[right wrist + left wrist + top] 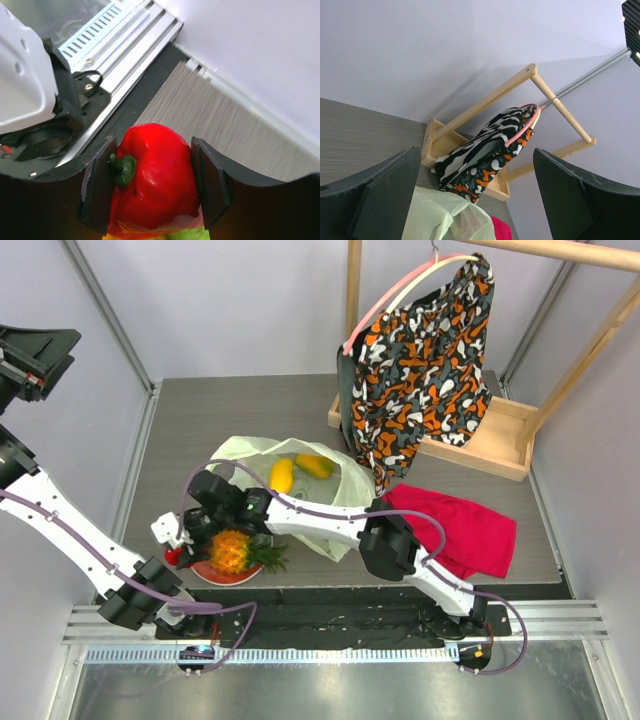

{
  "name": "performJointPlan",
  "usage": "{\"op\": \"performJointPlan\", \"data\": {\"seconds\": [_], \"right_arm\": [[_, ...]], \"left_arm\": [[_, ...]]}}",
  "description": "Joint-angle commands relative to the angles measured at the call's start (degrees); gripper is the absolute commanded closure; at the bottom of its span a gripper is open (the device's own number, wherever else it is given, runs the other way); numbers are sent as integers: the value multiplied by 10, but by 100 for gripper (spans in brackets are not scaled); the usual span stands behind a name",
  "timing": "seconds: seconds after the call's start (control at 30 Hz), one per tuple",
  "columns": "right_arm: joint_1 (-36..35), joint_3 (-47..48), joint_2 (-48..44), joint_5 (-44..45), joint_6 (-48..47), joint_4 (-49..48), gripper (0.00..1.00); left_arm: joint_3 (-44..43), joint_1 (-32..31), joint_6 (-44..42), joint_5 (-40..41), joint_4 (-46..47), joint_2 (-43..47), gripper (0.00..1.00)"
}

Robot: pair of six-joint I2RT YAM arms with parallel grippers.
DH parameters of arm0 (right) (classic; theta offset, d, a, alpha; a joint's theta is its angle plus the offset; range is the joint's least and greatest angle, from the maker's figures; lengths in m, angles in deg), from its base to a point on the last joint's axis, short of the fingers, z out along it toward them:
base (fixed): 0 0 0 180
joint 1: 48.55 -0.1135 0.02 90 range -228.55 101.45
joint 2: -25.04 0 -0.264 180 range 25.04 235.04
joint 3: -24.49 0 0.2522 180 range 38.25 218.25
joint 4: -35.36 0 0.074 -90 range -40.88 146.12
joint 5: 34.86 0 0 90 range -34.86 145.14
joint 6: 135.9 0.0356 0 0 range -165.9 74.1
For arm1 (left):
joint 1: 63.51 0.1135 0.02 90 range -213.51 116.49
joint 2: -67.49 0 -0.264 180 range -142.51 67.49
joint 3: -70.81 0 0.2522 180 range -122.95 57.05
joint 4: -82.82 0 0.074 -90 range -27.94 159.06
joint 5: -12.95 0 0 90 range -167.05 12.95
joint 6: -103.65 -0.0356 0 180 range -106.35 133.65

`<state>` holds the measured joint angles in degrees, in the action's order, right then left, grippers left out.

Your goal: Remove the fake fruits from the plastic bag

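Observation:
My right gripper (155, 187) is shut on a red pepper-like piece (155, 175), fingers pressing both its sides. From above it (180, 548) hangs at the left rim of a red plate (205, 576). An orange pineapple (232, 550) with green leaves lies on that plate. A bit of green fruit (187, 234) shows under the red piece. The pale yellow-green plastic bag (340, 485) lies open behind, with two yellow-orange mangoes (283, 475) inside. My left gripper (476, 155) is open and empty, raised at the far left (30, 355), facing the bag (445, 215).
A wooden rack (470, 445) at the back right holds an orange-black-white garment (420, 350) on a pink hanger. A red cloth (470, 530) lies right of the bag. The right arm's links (320, 525) cross in front of the bag. Metal rails (340, 625) run along the near edge.

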<state>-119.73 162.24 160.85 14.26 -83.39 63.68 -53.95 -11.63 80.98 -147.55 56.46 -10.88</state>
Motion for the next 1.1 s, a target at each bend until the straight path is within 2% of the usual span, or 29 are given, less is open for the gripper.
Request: {"op": "performJointPlan", "data": {"seconds": [0.0, 0.27, 0.4, 0.63, 0.67, 0.8, 0.9, 1.07], "right_arm": [[-13, -8, 1, 8, -85, -86, 61], [-19, -49, 15, 26, -158, -67, 60], [-22, -88, 16, 41, -161, -94, 60], [-31, -105, 24, 77, -183, -132, 56], [-31, -111, 24, 79, -187, -133, 54], [-31, -136, 19, 92, -185, -181, 21], [-31, -141, 14, 103, -174, -201, 12], [-31, -163, -11, 138, -133, -256, 9]], "left_arm": [[16, 2, 24, -34, 33, 26, 0], [24, 2, 22, -37, 29, 26, 0], [42, 3, 25, -48, 39, 34, 0], [79, 2, 32, -56, 52, 49, 0], [82, 2, 32, -57, 53, 52, 0], [86, 2, 32, -56, 56, 53, 0], [84, 2, 32, -55, 60, 56, 0], [84, 2, 46, -62, 84, 58, 0]]}}
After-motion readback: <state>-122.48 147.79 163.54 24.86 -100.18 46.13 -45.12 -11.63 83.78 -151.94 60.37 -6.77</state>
